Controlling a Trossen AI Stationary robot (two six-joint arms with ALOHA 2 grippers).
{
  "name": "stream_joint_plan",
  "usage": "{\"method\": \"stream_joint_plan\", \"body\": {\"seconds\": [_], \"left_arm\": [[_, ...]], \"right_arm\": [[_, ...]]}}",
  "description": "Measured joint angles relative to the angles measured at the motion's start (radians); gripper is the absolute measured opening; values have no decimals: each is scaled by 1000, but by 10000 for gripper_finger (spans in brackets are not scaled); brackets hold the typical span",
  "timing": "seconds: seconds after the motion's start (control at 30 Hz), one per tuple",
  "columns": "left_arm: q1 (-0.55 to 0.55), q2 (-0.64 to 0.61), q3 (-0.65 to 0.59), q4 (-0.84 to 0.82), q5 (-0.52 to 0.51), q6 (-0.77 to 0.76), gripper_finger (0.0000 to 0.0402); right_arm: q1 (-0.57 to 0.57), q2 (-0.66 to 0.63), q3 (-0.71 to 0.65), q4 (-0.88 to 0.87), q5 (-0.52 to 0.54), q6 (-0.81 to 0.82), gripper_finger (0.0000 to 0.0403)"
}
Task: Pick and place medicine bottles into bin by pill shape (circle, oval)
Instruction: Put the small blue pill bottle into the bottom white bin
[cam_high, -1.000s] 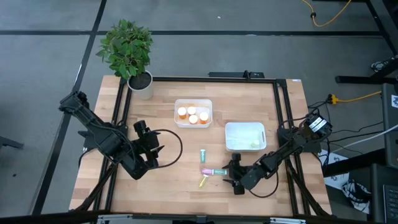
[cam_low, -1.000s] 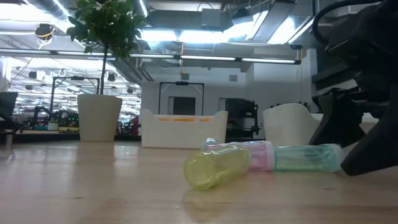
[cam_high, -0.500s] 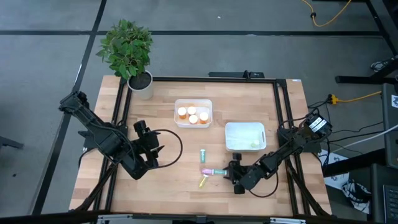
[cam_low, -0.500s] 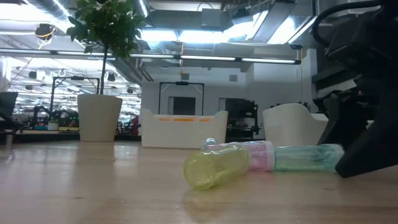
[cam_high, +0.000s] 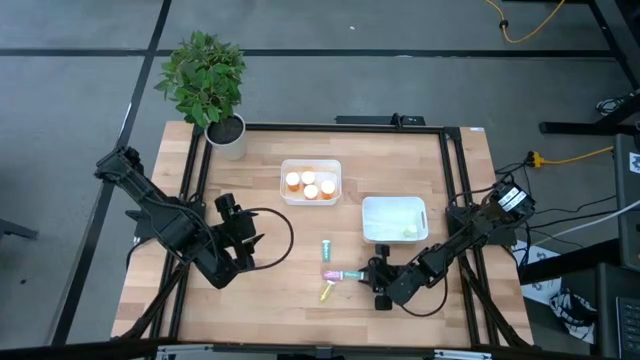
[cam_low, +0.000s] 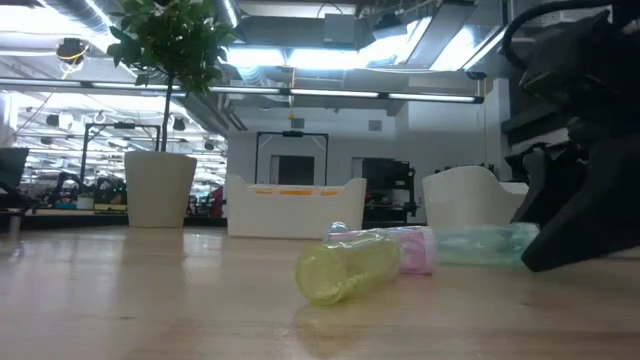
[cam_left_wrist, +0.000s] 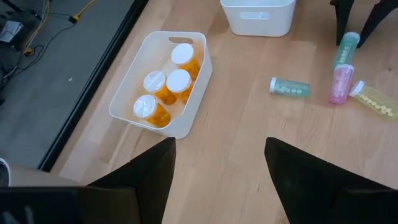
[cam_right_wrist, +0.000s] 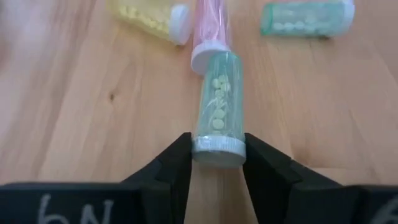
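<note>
Right gripper (cam_right_wrist: 217, 163) was clamped on my teal bottle's (cam_right_wrist: 217, 109) cap end, lying by 1 pink bottle (cam_right_wrist: 211, 31). Left gripper (cam_left_wrist: 217, 180) waited apart. Such an end-grip risked slipping on lifting.

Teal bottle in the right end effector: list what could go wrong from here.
1. The right end effector pinches the teal translucent pill bottle only at its white cap end, so it may pivot or slip when lifted.
2. Its other end touches the pink translucent bottle, with the yellow translucent bottle beside that; a dragging lift could roll them.
</note>
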Motion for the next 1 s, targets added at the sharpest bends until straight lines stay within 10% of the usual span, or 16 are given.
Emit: {"method": "stream_joint_plan", "body": {"seconds": [0.43,1.0], "left_arm": [[0,0,0,0,0,0,243],[0,0,0,0,0,0,243]], "right_arm": [[0,-319,21,-123,-8,-3,128],[-215,-463,542,-1408,-193,328,127]]}}
